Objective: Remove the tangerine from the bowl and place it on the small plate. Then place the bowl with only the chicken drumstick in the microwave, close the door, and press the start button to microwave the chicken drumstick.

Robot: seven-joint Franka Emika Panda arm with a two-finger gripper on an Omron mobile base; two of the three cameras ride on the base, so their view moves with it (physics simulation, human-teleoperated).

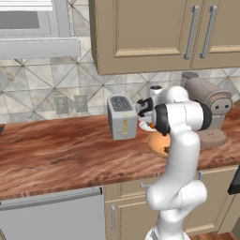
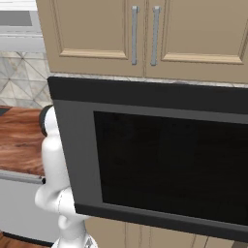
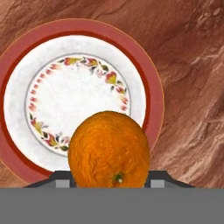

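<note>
Two dark finger tips of the gripper [image 3: 109,177] clamp the tangerine [image 3: 109,148] from either side, holding it above the small plate [image 3: 78,98], which lies on the wooden counter [image 3: 192,65].

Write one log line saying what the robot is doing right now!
step: tangerine to plate | gripper: shut on tangerine | small plate: under tangerine, bare | microwave door: open

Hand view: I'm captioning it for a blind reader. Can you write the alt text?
An orange tangerine sits between the pincer fingers, close to the camera. Beyond it lies a white small plate with a red rim and floral ring, on a reddish-brown wood-grain counter.
</note>
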